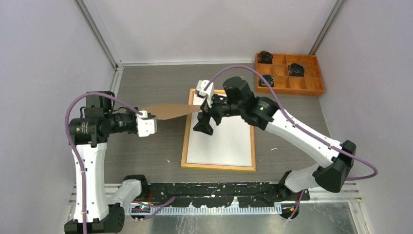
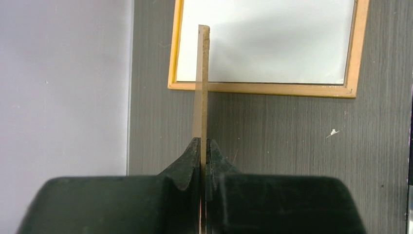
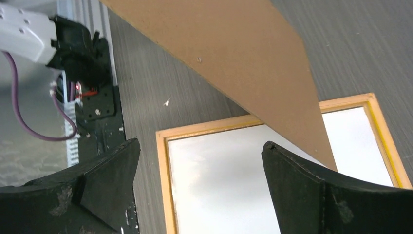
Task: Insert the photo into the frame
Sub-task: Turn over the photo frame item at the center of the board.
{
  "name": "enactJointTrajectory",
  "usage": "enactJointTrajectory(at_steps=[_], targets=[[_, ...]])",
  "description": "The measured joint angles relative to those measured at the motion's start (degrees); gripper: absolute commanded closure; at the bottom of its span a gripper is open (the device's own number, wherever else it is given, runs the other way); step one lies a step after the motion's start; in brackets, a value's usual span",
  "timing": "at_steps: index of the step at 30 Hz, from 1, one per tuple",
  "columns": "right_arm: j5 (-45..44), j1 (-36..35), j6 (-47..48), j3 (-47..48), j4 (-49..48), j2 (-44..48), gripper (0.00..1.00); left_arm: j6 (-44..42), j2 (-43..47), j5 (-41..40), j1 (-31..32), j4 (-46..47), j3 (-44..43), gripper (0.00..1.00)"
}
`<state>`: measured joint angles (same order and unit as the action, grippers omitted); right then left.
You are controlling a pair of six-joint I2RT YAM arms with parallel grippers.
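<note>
- Frame [image 1: 218,167]: lies flat at the centre of the table [image 1: 146,83], wood-coloured back up, long side running near to far.
- White sheet [image 1: 221,139]: fills the frame's opening. Cannot tell whether it is the photo's back.
- Left gripper [image 1: 144,115]: clamped on the left end of the brown backing board [image 1: 168,110], which is held above the table and reaches right to the frame's far-left corner.
- Right gripper [image 1: 208,121]: jaws wide and holding nothing, above the frame's far end, just beside the board's right tip.

brown backing board [image 1: 168,111] tilted above grey table [image 1: 146,83]; orange tray [image 1: 292,90] at far right.
</note>
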<state>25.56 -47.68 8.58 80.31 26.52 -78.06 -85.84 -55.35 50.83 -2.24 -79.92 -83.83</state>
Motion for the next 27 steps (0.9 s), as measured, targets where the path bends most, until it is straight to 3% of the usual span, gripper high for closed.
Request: enactJointTrajectory(at_steps=[4, 14, 20, 23, 24, 25, 26, 27], targets=[[-0.7, -2.1, 6.0, 0.2, 0.8, -4.3, 0.02, -1.2, 0.5, 0.6, 0.0, -1.1, 0.0, 1.00], [-6.8, -4.3, 16.1, -1.6, -7.3, -9.5, 0.20, -6.1, 0.6, 0.7, 0.0, -4.8, -0.2, 1.00], [-8.7, -6.1, 20.6, -1.6, -10.3, -13.2, 0.57, -7.5, 0.6, 0.7, 0.0, -5.3, -0.2, 1.00], [-9.9, -7.1, 22.6, -1.6, -10.8, -14.8, 0.86, -7.5, 0.6, 0.3, 0.0, -5.2, -0.2, 1.00], [-10.6, -7.4, 24.1, -1.6, -11.2, -15.2, 0.90, -7.3, 0.6, 0.1, -0.1, -4.6, -0.2, 0.95], [-12.2, -7.7, 26.2, -1.6, -12.3, -15.4, 0.94, -6.7, 0.6, -0.2, -0.3, -3.8, -0.2, 0.84], [-13.4, -7.8, 27.6, -1.6, -13.1, -15.5, 0.96, -5.7, 0.8, -0.3, -0.5, -2.4, -0.2, 0.59], [-14.7, -7.9, 28.8, -1.6, -14.3, -15.5, 0.99, -5.0, 1.1, -0.3, -0.6, -0.8, 0.1, 0.48]])
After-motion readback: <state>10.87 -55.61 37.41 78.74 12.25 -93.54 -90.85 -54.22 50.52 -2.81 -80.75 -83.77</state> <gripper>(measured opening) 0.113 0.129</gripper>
